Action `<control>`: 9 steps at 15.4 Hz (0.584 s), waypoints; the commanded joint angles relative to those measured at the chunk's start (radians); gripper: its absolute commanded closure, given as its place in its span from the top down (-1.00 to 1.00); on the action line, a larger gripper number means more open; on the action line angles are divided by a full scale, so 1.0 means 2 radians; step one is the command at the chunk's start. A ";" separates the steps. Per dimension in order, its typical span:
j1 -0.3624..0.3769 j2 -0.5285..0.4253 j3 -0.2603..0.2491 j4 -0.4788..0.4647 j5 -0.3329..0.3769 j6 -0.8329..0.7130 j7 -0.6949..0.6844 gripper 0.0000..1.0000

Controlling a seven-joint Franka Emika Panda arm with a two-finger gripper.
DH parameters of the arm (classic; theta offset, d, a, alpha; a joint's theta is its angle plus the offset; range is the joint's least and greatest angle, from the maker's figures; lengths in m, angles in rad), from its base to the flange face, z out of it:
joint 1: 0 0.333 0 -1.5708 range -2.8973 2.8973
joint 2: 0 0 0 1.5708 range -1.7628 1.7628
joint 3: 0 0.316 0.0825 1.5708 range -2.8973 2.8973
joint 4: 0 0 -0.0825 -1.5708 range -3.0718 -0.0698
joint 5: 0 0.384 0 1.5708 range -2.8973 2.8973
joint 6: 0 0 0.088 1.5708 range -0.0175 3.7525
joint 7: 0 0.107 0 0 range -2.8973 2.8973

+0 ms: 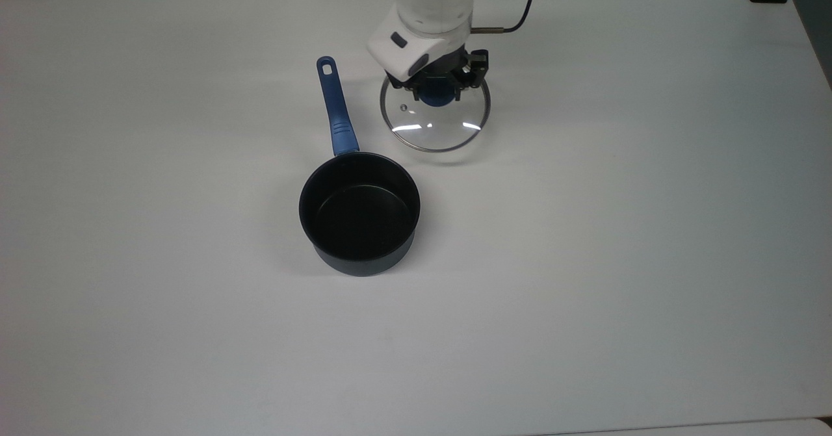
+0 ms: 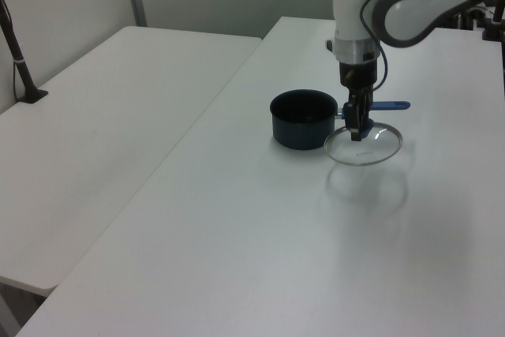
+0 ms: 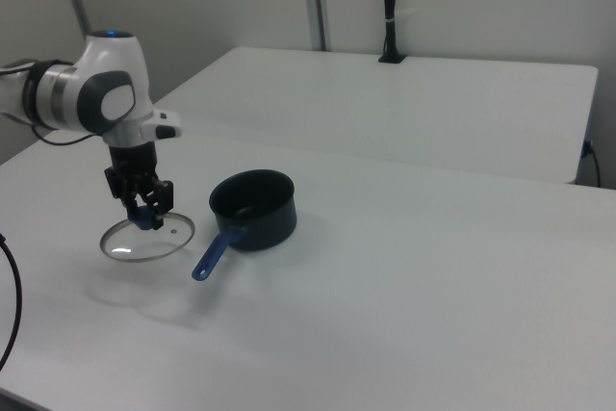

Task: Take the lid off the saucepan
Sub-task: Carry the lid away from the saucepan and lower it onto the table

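The saucepan stands uncovered on the white table, its black interior showing and its blue handle pointing toward the arm's base. The glass lid hangs level a little above the table, to the top view's right of the handle, casting a shadow below. My gripper points straight down, shut on the lid's blue knob.
The white table stretches wide around the pan. A second white table adjoins it at the left view's left. A black cable trails behind the arm, and a black post stands at the far table's back.
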 commanded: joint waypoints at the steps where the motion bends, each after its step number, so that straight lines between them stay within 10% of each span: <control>1: 0.002 -0.034 0.033 -0.076 -0.039 0.078 0.036 0.05; 9: 0.004 -0.052 0.036 -0.119 -0.044 0.121 0.045 0.05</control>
